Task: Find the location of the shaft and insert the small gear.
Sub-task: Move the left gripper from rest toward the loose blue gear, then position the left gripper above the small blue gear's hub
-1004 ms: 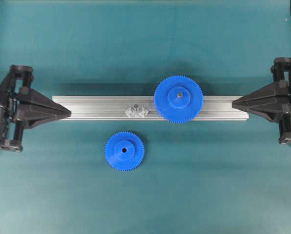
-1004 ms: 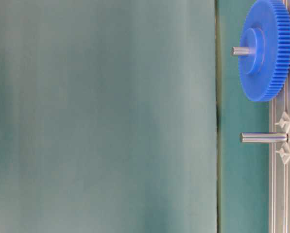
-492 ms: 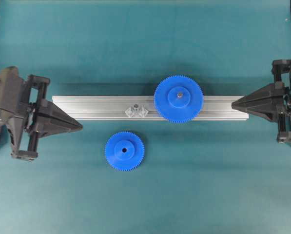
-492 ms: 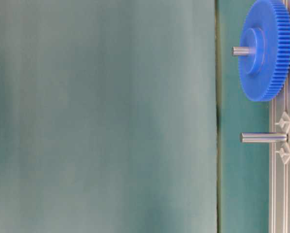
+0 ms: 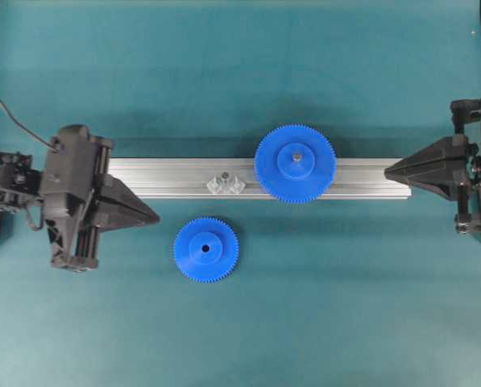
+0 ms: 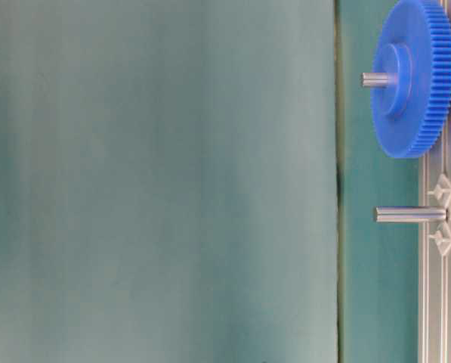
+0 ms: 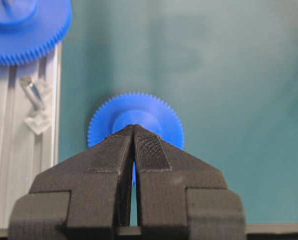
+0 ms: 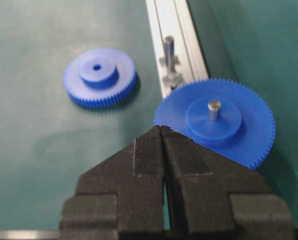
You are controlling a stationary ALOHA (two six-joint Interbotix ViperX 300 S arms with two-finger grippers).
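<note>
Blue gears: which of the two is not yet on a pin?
The small gear, lying flat on the green mat in front of the rail; its centre hole is empty. The large gear sits on the rail with a grey pin through its hub.

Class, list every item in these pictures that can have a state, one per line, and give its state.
small gear: flat on the mat, not on any pin
shaft: bare, standing on the rail
large gear: seated on its own pin
left gripper: shut, empty
right gripper: shut, empty
</note>
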